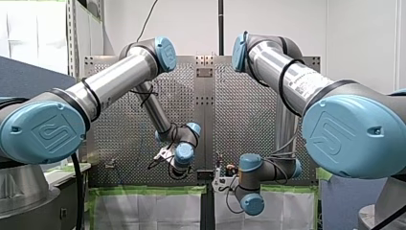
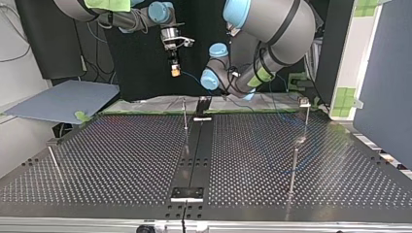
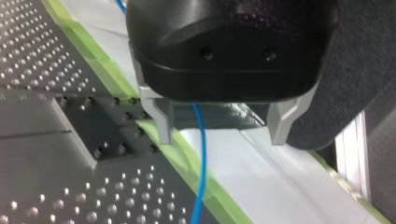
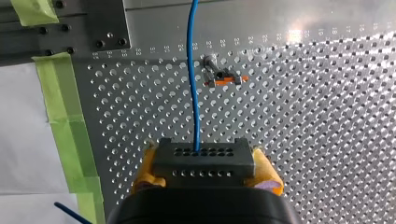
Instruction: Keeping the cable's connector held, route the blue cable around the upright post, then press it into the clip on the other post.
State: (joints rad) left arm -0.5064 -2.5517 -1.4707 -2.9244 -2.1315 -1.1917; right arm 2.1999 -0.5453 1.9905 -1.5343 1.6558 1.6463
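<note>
A dark perforated counter fills the top view, edged on its far side with green tape and a white sheet. Several thin posts rise from it: one upright post near the middle, a post with a small fitting on top towards the view's right, another post nearer the camera, and a leaning rod at the left.

The right end effector is clenched with its yellow pads on the black connector. The blue cable leaves the connector and runs ahead over the counter, passing just beside a small orange-and-metal clip.

The left end effector is released. Its metal fingers stand apart with the cable hanging between them, touching neither.

In the top view the cable shows as a thin line curving over the right half of the counter. The front view shows both end effectors near its middle.
</note>
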